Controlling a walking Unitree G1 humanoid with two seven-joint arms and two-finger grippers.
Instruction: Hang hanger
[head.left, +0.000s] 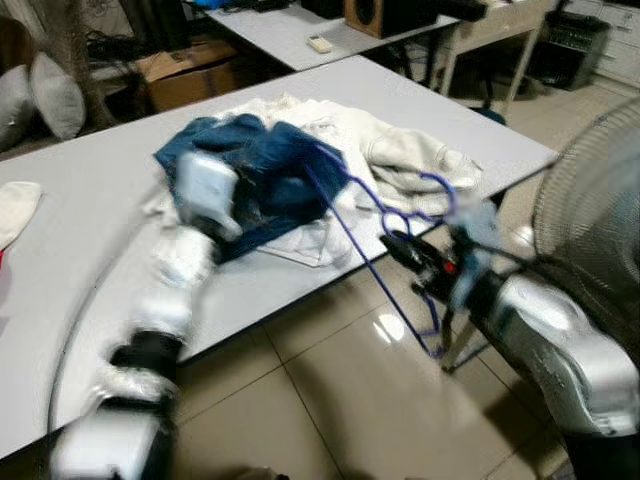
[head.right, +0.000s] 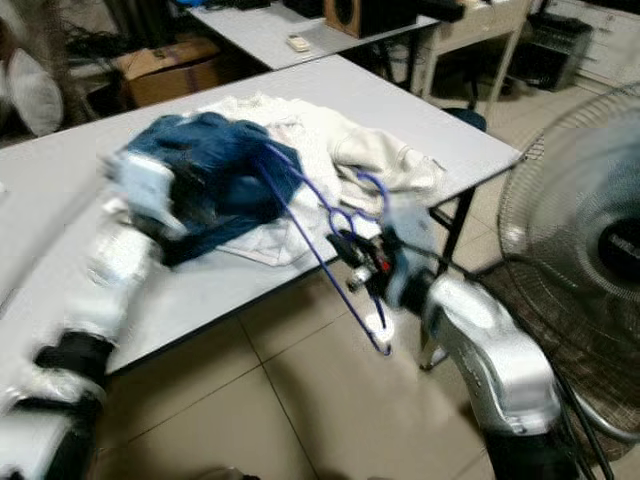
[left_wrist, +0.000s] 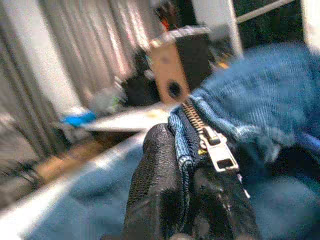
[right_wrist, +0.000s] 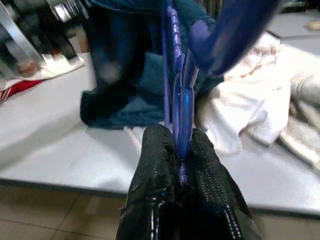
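Observation:
A blue wire hanger (head.left: 372, 235) sticks out past the grey table's near edge, one end tucked into a blue denim garment (head.left: 270, 175). My right gripper (right_wrist: 179, 147) is shut on the hanger (right_wrist: 180, 95), just off the table edge. My left gripper (left_wrist: 186, 165) is shut on the zipper edge of the denim garment (left_wrist: 250, 95), and that arm (head.left: 205, 195) is moving fast over the clothes pile. A white garment (head.left: 400, 150) lies under and beside the denim.
A standing fan (head.left: 590, 210) is close on my right, beside the right arm. The grey table (head.left: 90, 230) has bare room on its left. A second table (head.left: 280, 30), a cardboard box (head.left: 185, 70) and a speaker (head.left: 370, 12) stand behind.

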